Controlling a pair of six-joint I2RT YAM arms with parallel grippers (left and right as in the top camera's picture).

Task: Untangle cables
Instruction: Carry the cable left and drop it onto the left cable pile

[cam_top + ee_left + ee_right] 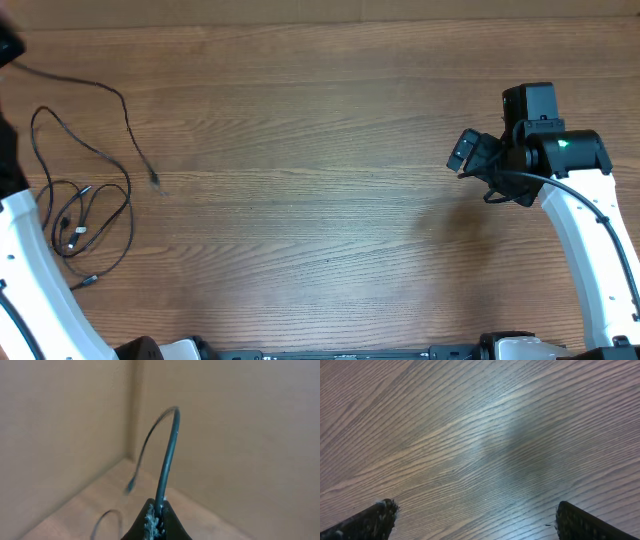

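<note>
Far left, the cables [78,232] lie in a loose bunch of overlapping loops on the table [320,250], plugs tucked among them. One strand [127,115] runs clear of the bunch, from the top-left corner down to its plug [155,180]. I'd call this early: one cord partly drawn out, the rest yet to be separated.

The overhead view cuts the left gripper [155,521] off at the edge. Its wrist camera fills that in: jaws pinched tight on a cable [167,455] that arches up and over.

Across the table, the right gripper [468,152] sits well apart from the cables. Only its wrist view shows the fingers [375,519] spread wide, with bare wood between them and nothing held.
</note>
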